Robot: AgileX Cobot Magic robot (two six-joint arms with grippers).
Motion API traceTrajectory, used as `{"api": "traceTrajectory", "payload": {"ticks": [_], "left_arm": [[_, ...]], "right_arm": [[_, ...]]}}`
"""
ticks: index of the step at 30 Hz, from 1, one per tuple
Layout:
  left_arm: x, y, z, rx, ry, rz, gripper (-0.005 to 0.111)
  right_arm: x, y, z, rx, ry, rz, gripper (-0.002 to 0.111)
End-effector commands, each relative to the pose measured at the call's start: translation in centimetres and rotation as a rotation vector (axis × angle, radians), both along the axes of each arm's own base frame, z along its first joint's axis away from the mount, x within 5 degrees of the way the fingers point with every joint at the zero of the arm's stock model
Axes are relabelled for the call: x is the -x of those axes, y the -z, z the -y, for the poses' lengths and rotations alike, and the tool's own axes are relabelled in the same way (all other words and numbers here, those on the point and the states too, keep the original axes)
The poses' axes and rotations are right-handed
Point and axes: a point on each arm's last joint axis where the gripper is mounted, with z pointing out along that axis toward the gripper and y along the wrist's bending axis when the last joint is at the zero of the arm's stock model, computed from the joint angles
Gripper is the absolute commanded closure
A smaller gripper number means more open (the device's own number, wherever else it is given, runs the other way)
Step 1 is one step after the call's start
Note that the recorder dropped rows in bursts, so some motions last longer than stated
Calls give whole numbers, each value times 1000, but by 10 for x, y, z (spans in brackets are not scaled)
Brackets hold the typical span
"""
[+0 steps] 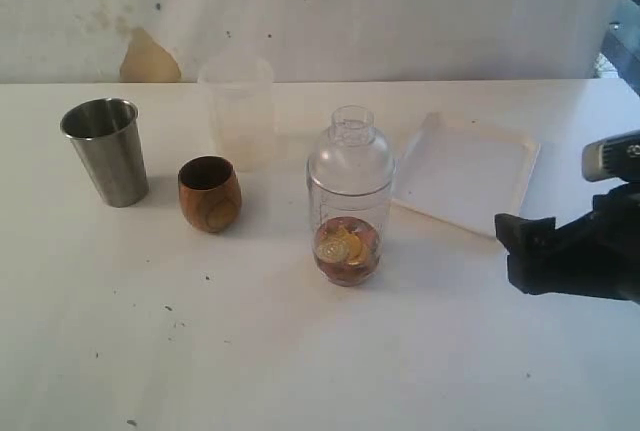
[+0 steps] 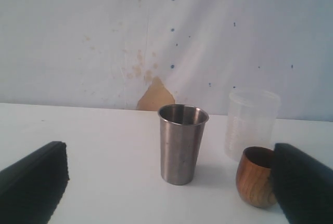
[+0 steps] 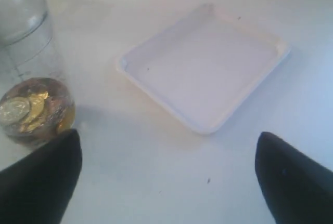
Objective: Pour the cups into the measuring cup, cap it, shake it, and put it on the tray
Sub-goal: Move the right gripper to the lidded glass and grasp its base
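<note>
Capped measuring cup [image 1: 348, 211] upright at mid-counter [image 1: 300, 361], coins [image 1: 340, 247] and brownish contents in the bottom. Clock bearings from the measuring cup, exterior view: tray [image 1: 470, 176] at 2 o'clock, near; wooden cup [image 1: 210, 194] at 9 o'clock; steel tumbler [image 1: 105, 151] at 10 o'clock, farther out; frosted cup [image 1: 238, 111] at 11 o'clock. At 4 o'clock, well apart, right jaws spread wide, holding nothing. Facing the steel tumbler, left jaws spread wide, holding nothing.

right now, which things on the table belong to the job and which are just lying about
Job: steel tumbler, wooden cup, frosted translucent cup, capped measuring cup holding coins, white tray.
Lying about: nothing.
</note>
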Motion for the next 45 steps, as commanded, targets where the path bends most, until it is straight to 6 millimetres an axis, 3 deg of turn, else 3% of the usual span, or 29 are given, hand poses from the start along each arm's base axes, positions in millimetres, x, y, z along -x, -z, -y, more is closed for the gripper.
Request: {"api": "traceTrajectory", "payload": {"ticks": [1, 6, 14, 21, 25, 31, 45], "left_arm": [[0, 1, 0, 3, 6, 2, 2], [0, 1, 0, 3, 6, 2, 2], [0, 1, 0, 3, 6, 2, 2], [0, 1, 0, 3, 6, 2, 2], [0, 1, 0, 3, 6, 2, 2], [0, 1, 0, 3, 6, 2, 2], [0, 1, 0, 3, 6, 2, 2]], "right_arm": [[-2, -2, -9, 43, -45, 153, 25], [4, 8, -38, -35, -291, 278, 25], [-3, 31, -57, -60, -465, 355, 25], [-21, 59, -65, -115, -457, 343, 25], [-47, 73, -71, -142, -397, 305, 24], [-67, 75, -81, -136, -427, 326, 15], [-100, 90, -94, -136, -423, 323, 15]]}}
